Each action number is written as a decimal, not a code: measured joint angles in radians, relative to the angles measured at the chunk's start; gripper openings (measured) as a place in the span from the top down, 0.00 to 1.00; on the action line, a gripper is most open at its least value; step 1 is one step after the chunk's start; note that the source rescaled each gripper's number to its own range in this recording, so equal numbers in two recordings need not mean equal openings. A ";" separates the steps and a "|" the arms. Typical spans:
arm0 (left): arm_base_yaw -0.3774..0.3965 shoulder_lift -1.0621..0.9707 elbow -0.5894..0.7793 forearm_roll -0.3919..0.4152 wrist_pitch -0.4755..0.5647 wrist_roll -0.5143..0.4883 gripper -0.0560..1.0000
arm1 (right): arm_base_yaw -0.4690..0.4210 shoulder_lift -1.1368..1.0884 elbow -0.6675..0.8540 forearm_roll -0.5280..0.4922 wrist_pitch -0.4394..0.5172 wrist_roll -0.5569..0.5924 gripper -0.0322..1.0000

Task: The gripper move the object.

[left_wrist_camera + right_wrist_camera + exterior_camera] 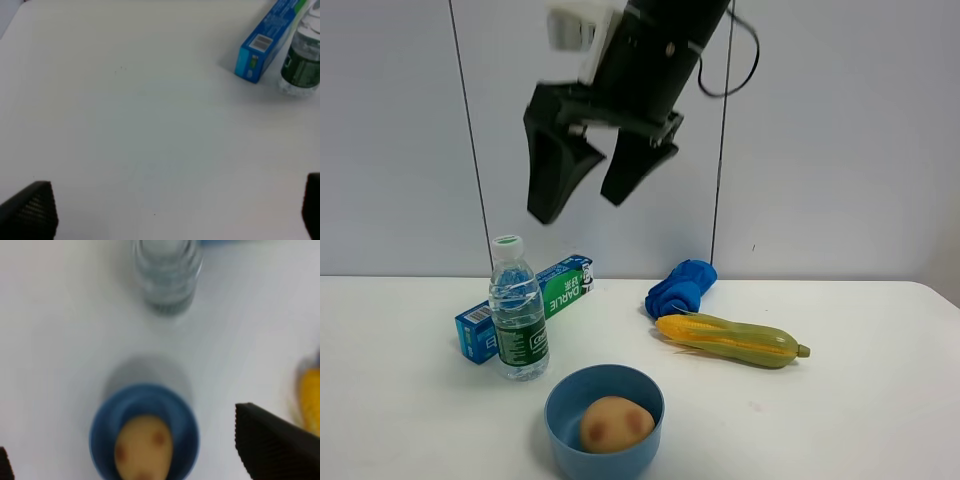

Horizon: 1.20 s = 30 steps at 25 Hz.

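Height explains the pose of the right fingers (555, 165): they hang well above the table (860, 400), spread wide and holding nothing, over the cluster of things rather than among them. From there the right wrist view looks straight down on the potato (144, 447), which lies inside the blue bowl (560, 400). That makes it the likeliest thing to have been moved already, though the task names no object. The wide spread suits having let it go, and the potato is round and sits below the bowl's rim. The water bottle (518, 320) stands upright just behind the bowl, with the toothpaste box (565, 283) lying behind it; both seem close enough to be knocked. The corn cob (730, 340) and blue cloth (682, 285) lie off to the side. The left fingers (30, 212) are likewise wide apart and empty, over bare table beside the box's end, out of the way.
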State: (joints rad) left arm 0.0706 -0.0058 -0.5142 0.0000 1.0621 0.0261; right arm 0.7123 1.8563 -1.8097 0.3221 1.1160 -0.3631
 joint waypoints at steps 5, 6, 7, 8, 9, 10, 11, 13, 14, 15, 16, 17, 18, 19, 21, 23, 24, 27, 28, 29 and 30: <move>0.000 0.000 0.000 0.000 0.000 0.000 0.00 | 0.000 -0.105 -0.011 -0.044 -0.020 0.010 0.26; 0.000 0.000 0.000 0.000 0.000 0.000 0.00 | 0.000 -0.123 -0.012 -0.063 -0.020 0.021 0.26; 0.000 0.000 0.000 0.000 0.000 0.000 0.00 | 0.000 -0.140 -0.012 -0.091 -0.020 0.031 0.26; 0.000 0.000 0.000 0.000 0.000 0.000 0.00 | 0.000 -0.156 -0.012 -0.122 -0.020 0.047 0.26; 0.000 0.000 0.000 0.000 0.000 0.000 0.00 | 0.000 -0.168 -0.012 -0.166 -0.020 0.065 0.26; 0.000 0.000 0.000 0.000 0.000 0.000 0.00 | 0.000 -0.183 -0.012 -0.218 -0.020 0.082 0.26; 0.000 0.000 0.000 0.000 0.000 0.000 0.00 | 0.000 -0.197 -0.012 -0.274 -0.020 0.104 0.26; 0.000 0.000 0.000 0.000 0.000 0.000 0.00 | 0.000 -0.221 -0.012 -0.376 -0.020 0.154 0.26; 0.000 0.000 0.000 0.000 0.000 0.000 0.00 | 0.000 -0.234 -0.012 -0.427 -0.019 0.176 0.26; 0.000 0.000 0.000 0.000 0.000 0.000 0.00 | 0.000 -0.245 -0.012 -0.473 -0.016 0.200 0.26; 0.000 0.000 0.000 0.000 0.000 0.000 0.00 | 0.000 -0.253 -0.012 -0.508 -0.011 0.218 0.26; 0.000 0.000 0.000 0.000 0.000 0.000 0.00 | 0.000 -0.262 -0.012 -0.546 -0.009 0.228 0.26; 0.000 0.000 0.000 0.000 0.000 0.000 0.00 | 0.000 -0.268 -0.013 -0.580 -0.006 0.244 0.26; 0.000 0.000 0.000 0.000 0.000 0.000 0.00 | 0.000 -0.273 -0.014 -0.608 0.000 0.263 0.26; 0.000 0.000 0.000 0.000 0.000 0.000 0.00 | 0.000 -0.281 -0.014 -0.676 0.009 0.302 0.26; 0.000 0.000 0.000 0.000 0.000 0.000 0.00 | 0.000 -0.286 -0.014 -0.740 0.013 0.354 0.26; 0.000 0.000 0.000 0.000 0.000 0.000 0.00 | 0.000 -0.290 -0.014 -0.776 0.013 0.376 0.26; 0.000 0.000 0.000 0.000 0.000 0.000 0.00 | 0.000 -0.309 -0.014 -0.869 0.036 0.446 0.26; 0.000 0.000 0.000 0.000 0.000 0.000 0.00 | -0.001 -0.320 -0.014 -0.898 0.043 0.461 0.26; 0.000 0.000 0.000 0.000 0.000 0.000 0.00 | -0.008 -0.331 -0.014 -0.925 0.046 0.481 0.26; 0.000 0.000 0.000 0.000 0.000 0.000 0.00 | -0.017 -0.342 -0.014 -0.943 0.051 0.500 0.26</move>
State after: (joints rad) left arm 0.0706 -0.0058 -0.5142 0.0000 1.0621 0.0261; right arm 0.6950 1.5138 -1.8235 -0.6206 1.1667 0.1367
